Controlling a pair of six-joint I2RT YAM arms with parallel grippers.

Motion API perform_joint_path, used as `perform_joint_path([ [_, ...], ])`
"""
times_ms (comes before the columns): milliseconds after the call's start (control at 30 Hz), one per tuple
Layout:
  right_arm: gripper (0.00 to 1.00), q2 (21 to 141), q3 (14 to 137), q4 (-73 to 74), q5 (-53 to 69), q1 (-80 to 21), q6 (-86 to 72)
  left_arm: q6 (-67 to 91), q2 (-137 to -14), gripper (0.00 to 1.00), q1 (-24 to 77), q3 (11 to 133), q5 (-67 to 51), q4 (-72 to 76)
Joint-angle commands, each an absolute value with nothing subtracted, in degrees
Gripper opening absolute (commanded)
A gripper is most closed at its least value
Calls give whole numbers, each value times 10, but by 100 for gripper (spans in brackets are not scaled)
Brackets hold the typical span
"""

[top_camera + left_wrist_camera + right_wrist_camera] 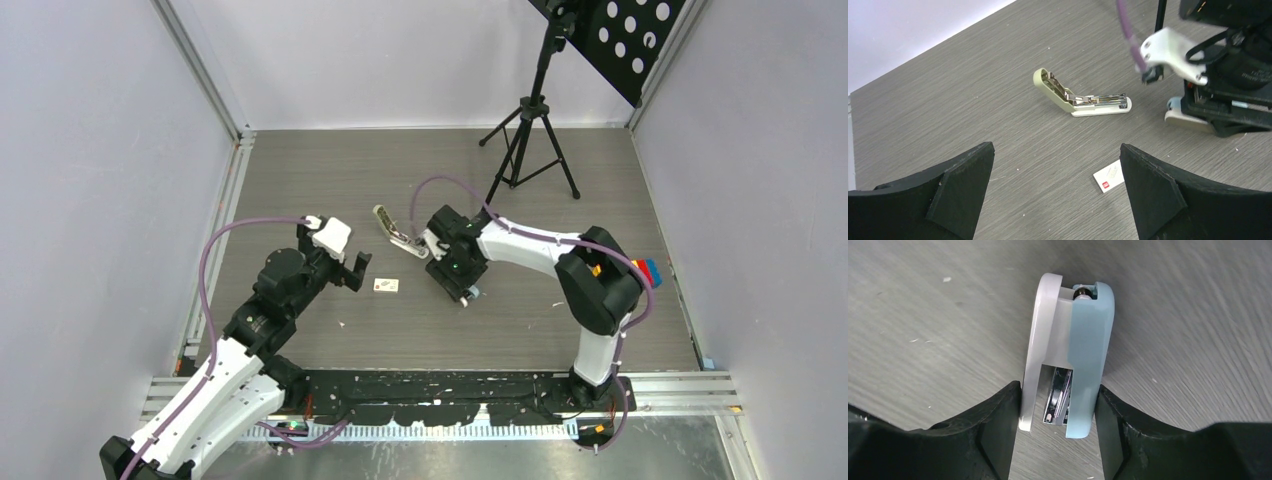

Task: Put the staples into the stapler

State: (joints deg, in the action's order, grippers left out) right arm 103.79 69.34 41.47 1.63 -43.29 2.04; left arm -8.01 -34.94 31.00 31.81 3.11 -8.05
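Note:
The staples box (385,286), tiny, white with a red mark, lies flat on the grey table; in the left wrist view it (1109,177) sits just inside the right finger. My left gripper (352,272) (1057,150) is open and empty, hovering left of the box. A cream stapler (398,235) (1080,97) lies hinged open with its metal track showing. My right gripper (462,288) (1058,390) is shut on a light-blue and white stapler (1083,330) (1188,117), which lies on its side on the table. No loose staple strips show.
A black tripod (525,140) stands at the back, carrying a black perforated board (620,40). A small red and blue object (648,268) lies by the right wall. White walls and aluminium rails enclose the table on three sides.

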Motion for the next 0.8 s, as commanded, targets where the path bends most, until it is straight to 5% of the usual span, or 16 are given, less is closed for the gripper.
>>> perform_joint_path([
  [0,59,1069,733,459,84,-464,152,-89,-346,100,308,338,4,-76],
  [767,71,969,661,429,78,-474,172,-59,-432,100,307,373,-139,-76],
])
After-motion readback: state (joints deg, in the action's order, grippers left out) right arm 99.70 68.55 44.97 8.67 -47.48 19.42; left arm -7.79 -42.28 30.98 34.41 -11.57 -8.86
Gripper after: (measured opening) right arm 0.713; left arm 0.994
